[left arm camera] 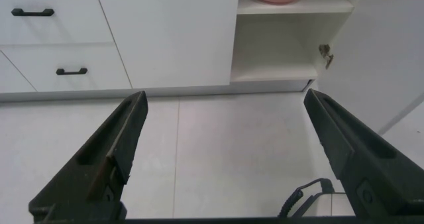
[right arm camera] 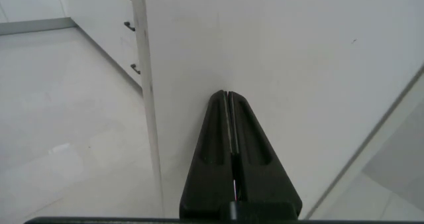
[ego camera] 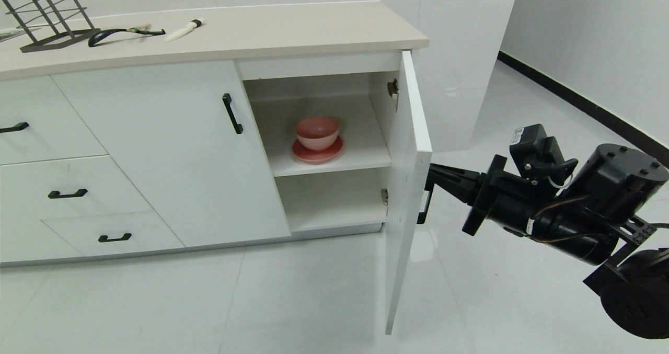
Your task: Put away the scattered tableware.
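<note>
Against the open cabinet door (ego camera: 407, 186), right claw (right arm camera: 228, 95) together, left claw (left arm camera: 225, 98) apart; pink bowl (ego camera: 316, 133) on plate (ego camera: 317, 154) inside.

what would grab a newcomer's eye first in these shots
The white cabinet door stands wide open, with the black right tool shut, its tip against the door's outer face. Inside, on the upper shelf, a pink round bowl sits on a darker pink plate.
</note>
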`<state>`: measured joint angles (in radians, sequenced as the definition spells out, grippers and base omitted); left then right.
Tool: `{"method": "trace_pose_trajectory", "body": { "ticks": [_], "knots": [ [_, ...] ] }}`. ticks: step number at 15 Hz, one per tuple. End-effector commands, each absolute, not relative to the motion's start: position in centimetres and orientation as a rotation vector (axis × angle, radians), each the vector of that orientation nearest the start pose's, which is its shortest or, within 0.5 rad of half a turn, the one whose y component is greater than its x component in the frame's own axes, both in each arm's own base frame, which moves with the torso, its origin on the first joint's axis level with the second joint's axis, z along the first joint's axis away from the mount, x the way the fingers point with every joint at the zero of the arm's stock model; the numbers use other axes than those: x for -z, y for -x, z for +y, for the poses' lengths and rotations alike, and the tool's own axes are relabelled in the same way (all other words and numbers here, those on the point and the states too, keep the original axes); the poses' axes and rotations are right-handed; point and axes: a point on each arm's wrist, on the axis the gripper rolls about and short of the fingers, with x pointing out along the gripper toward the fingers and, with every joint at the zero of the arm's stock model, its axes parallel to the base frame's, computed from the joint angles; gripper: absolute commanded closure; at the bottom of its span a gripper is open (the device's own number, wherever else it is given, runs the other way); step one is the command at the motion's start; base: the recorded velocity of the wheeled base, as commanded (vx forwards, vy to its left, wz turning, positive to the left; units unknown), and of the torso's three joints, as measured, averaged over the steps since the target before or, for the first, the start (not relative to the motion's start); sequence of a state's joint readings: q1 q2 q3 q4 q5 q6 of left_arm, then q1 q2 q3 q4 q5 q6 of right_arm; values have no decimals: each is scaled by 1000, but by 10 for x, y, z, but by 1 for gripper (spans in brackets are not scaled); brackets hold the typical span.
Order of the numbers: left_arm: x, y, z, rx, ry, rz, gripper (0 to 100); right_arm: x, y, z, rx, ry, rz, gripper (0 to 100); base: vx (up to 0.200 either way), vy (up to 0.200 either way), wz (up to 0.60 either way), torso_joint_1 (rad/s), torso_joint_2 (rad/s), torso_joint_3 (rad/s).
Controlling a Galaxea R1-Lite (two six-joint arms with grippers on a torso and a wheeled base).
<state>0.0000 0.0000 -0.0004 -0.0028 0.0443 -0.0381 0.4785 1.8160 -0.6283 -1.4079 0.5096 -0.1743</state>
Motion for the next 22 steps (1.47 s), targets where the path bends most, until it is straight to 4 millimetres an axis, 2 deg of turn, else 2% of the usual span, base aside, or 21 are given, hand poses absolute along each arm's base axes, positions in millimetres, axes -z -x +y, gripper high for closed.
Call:
{"method": "trace_pose_trajectory", "body": {
  "ticks": [1, 9, 19, 22],
  "knots": [
    [-76, 23, 1, -44, 38, -4, 0, -175, -269, 160, -985, 161, -309, 100, 0, 0, 0, 0, 0, 0],
    [-76, 23, 1, -44, 40, -4, 0, -177, -276, 193, -1054, 148, -355, 100, 0, 0, 0, 0, 0, 0],
    [-76, 23, 1, -44, 41, -4, 0, -176, -293, 222, -1089, 138, -401, 100, 0, 0, 0, 0, 0, 0],
    [-76, 23, 1, -44, 41, -4, 0, -177, -305, 231, -1085, 136, -433, 100, 0, 0, 0, 0, 0, 0]
  ]
}}
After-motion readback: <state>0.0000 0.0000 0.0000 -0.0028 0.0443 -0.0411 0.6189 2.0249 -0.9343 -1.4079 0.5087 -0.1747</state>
